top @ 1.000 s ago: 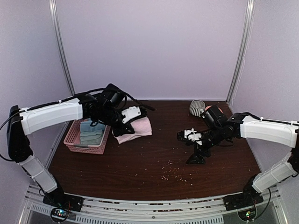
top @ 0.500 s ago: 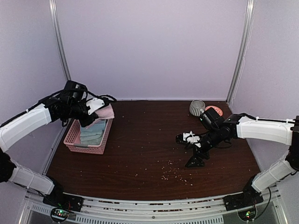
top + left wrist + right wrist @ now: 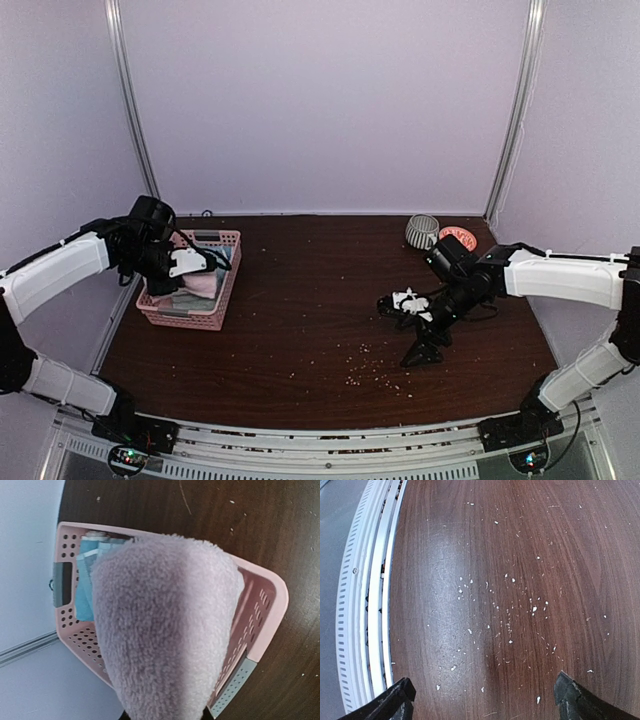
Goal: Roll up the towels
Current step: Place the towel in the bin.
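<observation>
Pink plastic basket [image 3: 186,319] stands at the left edge of the table [image 3: 300,330], and pale blue cloths [image 3: 87,580] lie inside it. The left gripper [image 3: 190,266] is over this basket, its fingers clenched on the pink towel [image 3: 160,620], which hangs over the blue cloths. Well apart to the right, the right gripper [image 3: 402,328] hovers low over the crumb-speckled wood, fingers spread wide and holding nothing. Behind it stands a striped mug [image 3: 422,231].

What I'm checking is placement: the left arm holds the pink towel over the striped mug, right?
No. The left arm holds the pink towel over the pink basket, not the striped mug; the left wrist view shows it.
</observation>
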`<state>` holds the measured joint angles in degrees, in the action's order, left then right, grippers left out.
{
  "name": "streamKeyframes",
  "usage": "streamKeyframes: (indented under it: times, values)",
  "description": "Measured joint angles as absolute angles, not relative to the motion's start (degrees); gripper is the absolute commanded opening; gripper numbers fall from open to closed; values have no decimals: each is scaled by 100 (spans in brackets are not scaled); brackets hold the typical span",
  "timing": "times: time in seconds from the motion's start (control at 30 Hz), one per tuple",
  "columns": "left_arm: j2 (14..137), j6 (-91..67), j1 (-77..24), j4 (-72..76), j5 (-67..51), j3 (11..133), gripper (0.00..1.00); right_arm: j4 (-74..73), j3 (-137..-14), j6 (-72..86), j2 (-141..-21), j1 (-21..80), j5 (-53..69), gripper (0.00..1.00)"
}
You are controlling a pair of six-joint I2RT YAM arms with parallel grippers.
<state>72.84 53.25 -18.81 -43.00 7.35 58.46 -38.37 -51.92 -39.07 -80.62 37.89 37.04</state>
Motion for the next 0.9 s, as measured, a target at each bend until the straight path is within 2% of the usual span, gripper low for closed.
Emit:
streamKeyframes:
  times: [0.5, 0.9]
  values:
    - [8331, 6031, -1894, -4259, 213, 5774, 0, -4034, -5192, -4080, -8208, 3789, 3712, 100]
    - [9668, 5457, -2362, -3800, -130, 6556, 0, -4091, -5192, -4097, -8451, 3789, 3616, 100]
